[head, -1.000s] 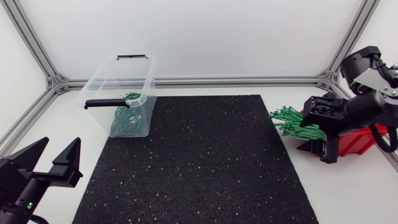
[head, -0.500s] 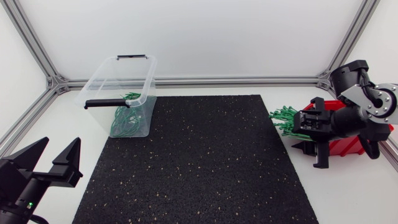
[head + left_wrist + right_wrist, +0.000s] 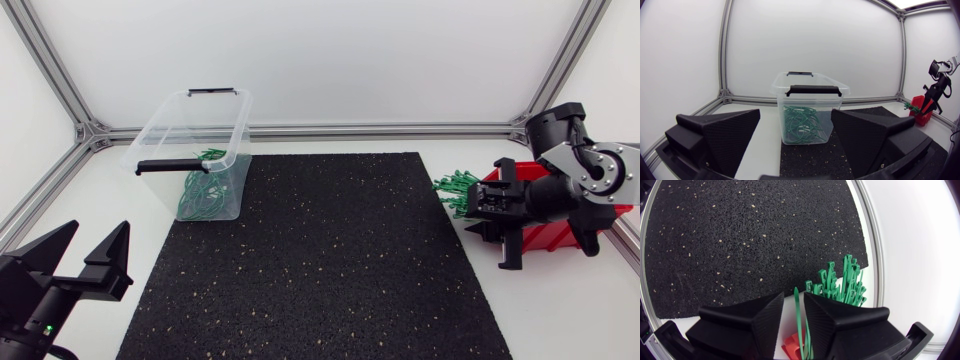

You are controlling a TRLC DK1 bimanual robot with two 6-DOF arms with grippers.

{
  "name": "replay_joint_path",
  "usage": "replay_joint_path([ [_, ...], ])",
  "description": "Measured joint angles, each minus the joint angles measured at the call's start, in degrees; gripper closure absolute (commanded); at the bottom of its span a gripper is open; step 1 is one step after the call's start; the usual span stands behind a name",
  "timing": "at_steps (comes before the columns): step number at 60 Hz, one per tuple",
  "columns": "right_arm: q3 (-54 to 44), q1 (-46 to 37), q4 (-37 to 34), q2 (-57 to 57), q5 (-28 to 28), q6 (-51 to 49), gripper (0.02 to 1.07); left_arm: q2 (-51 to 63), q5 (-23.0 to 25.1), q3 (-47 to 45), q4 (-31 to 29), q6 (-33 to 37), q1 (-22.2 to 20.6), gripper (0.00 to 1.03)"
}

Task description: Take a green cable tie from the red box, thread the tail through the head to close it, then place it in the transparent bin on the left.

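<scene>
R tool [image 3: 795, 299] swung lower at red box [image 3: 552, 236], 3 o'clock. Jaws slightly apart, one green tie [image 3: 799, 325] between, not yet pinched; close squarely, lift slow.

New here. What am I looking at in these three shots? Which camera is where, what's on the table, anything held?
This is a two-armed robot at a table. The wide shot comes from a fixed camera overhead. The other two come from a camera on each arm's wrist, looking out past that arm's own black two-fingered gripper.

On the table are a black mat, a transparent bin with closed green ties inside, and a red box with loose green ties sticking out.

The left gripper is open at the near corner and holds nothing. The right gripper is at the red box with one tie standing between its fingers. They look slightly apart, so I would not call it gripped.
</scene>
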Motion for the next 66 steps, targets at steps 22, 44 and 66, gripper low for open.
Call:
replay_joint_path([
  [22,-1.11,-1.68,2.58,0.55,1.2,-2.86,0.87,0.0,0.0,0.0,0.0,0.0,0.0,0.04],
  [44,-1.11,-2.34,0.66,0.48,-0.24,-4.26,1.01,0.0,0.0,0.0,0.0,0.0,0.0,0.04],
  [66,4.13,-4.37,-8.68,0.15,-2.25,-5.84,1.01,0.0,0.0,0.0,0.0,0.0,0.0,0.04],
])
